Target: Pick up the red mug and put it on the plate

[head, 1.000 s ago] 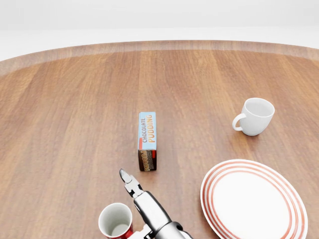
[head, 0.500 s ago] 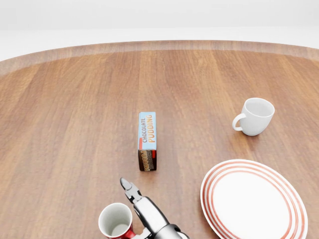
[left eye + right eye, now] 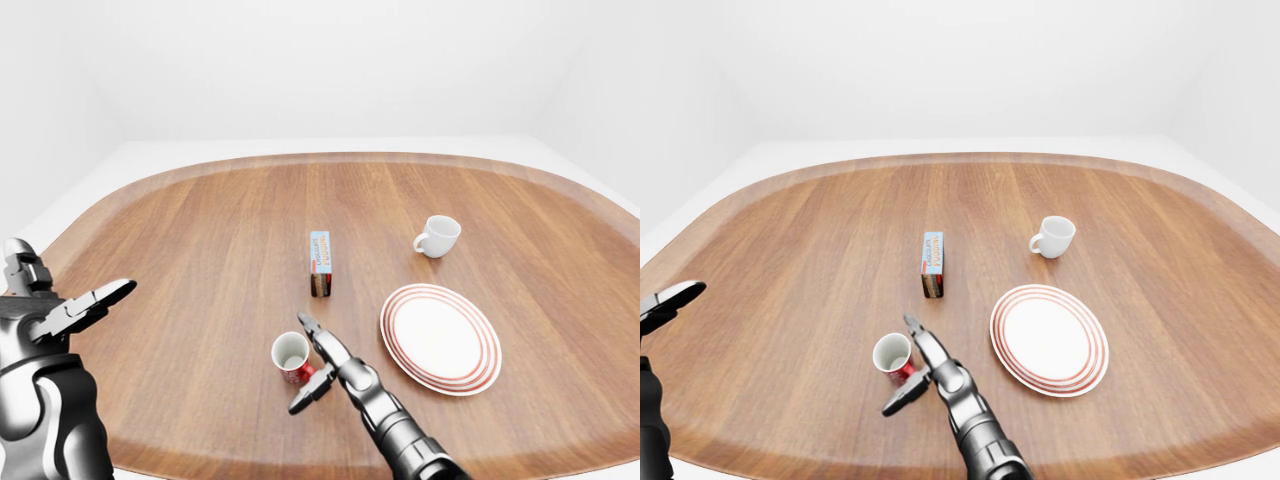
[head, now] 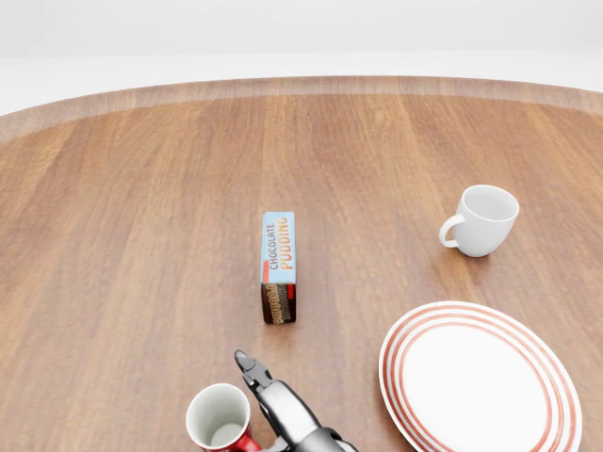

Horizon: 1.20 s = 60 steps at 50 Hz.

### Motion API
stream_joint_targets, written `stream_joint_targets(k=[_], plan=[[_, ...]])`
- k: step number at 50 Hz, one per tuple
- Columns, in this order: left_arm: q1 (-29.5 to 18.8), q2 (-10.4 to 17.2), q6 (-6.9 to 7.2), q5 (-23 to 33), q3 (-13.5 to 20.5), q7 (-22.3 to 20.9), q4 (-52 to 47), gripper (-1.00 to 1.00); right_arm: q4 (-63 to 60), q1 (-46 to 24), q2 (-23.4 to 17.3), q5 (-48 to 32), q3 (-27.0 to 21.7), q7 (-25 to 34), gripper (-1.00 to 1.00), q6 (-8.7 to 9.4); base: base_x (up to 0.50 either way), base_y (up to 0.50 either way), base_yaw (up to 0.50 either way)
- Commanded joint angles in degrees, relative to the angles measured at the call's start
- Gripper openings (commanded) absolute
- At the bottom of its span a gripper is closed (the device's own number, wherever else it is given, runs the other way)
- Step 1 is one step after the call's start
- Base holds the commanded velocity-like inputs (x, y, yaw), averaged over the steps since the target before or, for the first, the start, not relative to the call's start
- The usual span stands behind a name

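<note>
The red mug (image 3: 292,356) was seen upright on the wooden surface (image 3: 200,240) at lower centre of the left-eye view, left of the striped plate (image 3: 440,336). The right hand (image 3: 318,362) was spread beside it, fingers (image 3: 310,328) unclosed. The left hand (image 3: 62,310) was held open at far left.

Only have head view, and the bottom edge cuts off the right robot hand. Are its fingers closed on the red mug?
Observer: No. In the left-eye view the right robot hand is open: one finger reaches up past the red mug, another spreads out below it, both toward the mug's right side.
Operator: Left one? Not in my view at all.
Observer: The left robot hand is raised at the left edge of the left-eye view, open, holding nothing, far from the mug.
</note>
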Motion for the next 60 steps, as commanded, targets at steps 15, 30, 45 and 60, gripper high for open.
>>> stream_joint_targets(k=[15, 30, 45, 60], plan=[[0.1, -0.1, 0.00, 0.0, 0.1, -0.3, 0.4, 1.00, 2.5, -0.6, 0.2, -0.3, -0.8, -0.2, -1.00, 0.00, 0.00, 0.00, 0.00], [0.2, -0.1, 0.00, 0.0, 0.1, -0.1, 0.1, 1.00, -2.4, -0.5, -0.1, 0.8, -1.1, 0.4, -1.00, 0.28, 0.00, 0.00, 0.00], [-0.1, 0.0, 0.00, 0.3, 0.0, -0.1, 0.4, 1.00, -25.2, -16.5, -13.0, 14.6, -13.2, 3.2, -1.00, 10.00, 0.00, 0.00, 0.00], [0.0, 0.3, 0.00, 0.2, 0.5, 0.1, -1.0, 1.00, -21.8, -24.6, -33.9, 16.3, -21.6, 5.9, -1.00, 10.00, 0.00, 0.00, 0.00]])
